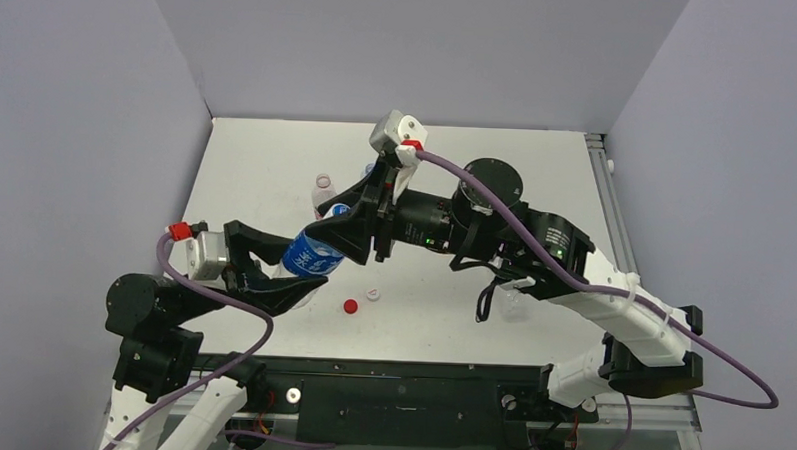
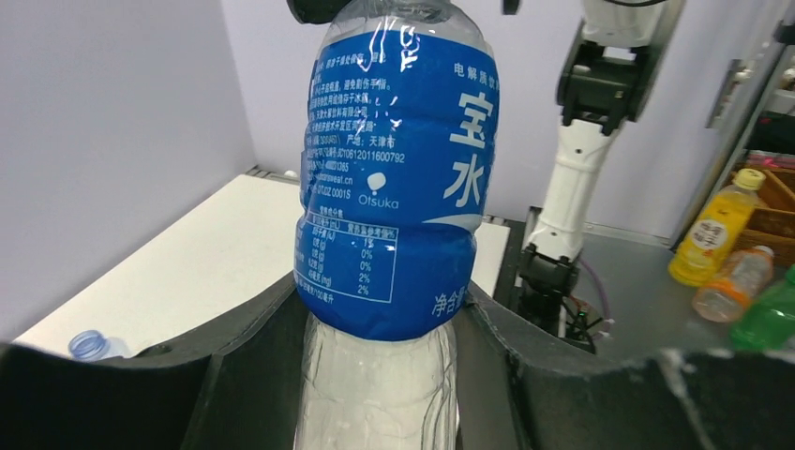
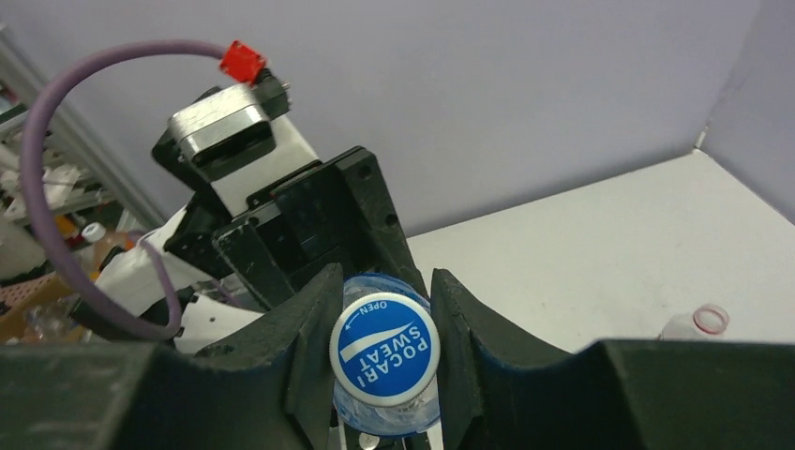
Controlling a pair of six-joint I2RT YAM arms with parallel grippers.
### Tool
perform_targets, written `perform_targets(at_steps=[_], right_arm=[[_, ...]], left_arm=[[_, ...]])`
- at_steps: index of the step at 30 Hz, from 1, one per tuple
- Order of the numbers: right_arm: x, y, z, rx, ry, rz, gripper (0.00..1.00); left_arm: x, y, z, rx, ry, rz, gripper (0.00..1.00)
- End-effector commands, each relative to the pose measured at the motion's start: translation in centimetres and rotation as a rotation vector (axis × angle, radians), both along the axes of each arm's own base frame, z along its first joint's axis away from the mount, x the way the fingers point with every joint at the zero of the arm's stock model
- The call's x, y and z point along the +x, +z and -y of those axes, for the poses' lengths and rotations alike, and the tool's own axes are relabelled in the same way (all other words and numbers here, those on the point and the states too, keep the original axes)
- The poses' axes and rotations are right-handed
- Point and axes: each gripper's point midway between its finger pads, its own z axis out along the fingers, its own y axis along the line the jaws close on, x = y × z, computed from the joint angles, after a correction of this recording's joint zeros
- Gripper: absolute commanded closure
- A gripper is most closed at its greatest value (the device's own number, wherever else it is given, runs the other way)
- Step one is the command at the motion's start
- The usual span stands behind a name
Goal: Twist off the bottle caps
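My left pincer (image 2: 384,309) is clamped on the bottle (image 2: 398,187), a finger on each side of the clear body just under the blue label, so it is narrow and holding. In the top view the bottle (image 1: 311,254) is off the table (image 1: 277,161), tilted, with its neck up and to the right toward my other arm.

My right pincer (image 3: 384,314) is closed on the blue cap (image 3: 385,350). Both fingers touch its rim, left and right. The cap sits on the bottle neck and faces the right wrist camera (white print on top, "OPEN" with an arrow). In the top view my right pincer (image 1: 346,228) covers the neck end and the cap shows between its fingers.

Red cap (image 1: 350,305) lies loose on the table, below the bottle and near the front edge. White cap (image 1: 373,294) is just beside it to the upper right, not touching.

An open bottle (image 1: 323,189) stands further back on the table with no cap on it. It also shows at the right edge of the right wrist view (image 3: 698,323), only the neck ring visible.

The left wrist view shows one more uncapped neck, blue-tinted (image 2: 89,345), low on the left. I can't tell whether it stands or lies.
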Motion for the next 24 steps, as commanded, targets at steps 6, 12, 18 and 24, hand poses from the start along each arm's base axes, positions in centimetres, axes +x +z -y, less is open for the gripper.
perform_targets(at_steps=[6,12,18,24], right_arm=[[-6.7,8.5,5.5,0.262,0.404,0.176,1.00],[-6.2,8.1,6.4,0.238,0.383,0.178,1.00],[-5.2,8.6,8.6,0.262,0.295,0.205,1.00],[-2.8,7.1,8.0,0.244,0.186,0.149,1.00]], left_arm=[[-3.6,0.5,1.4,-0.003,-0.259,-0.167,0.91],[-3.8,0.5,1.4,-0.003,-0.262,-0.153,0.91],[-3.4,0.1,1.5,0.001,-0.253,-0.153,0.91],[-3.0,1.2,1.4,-0.031,-0.227,-0.131,0.92]])
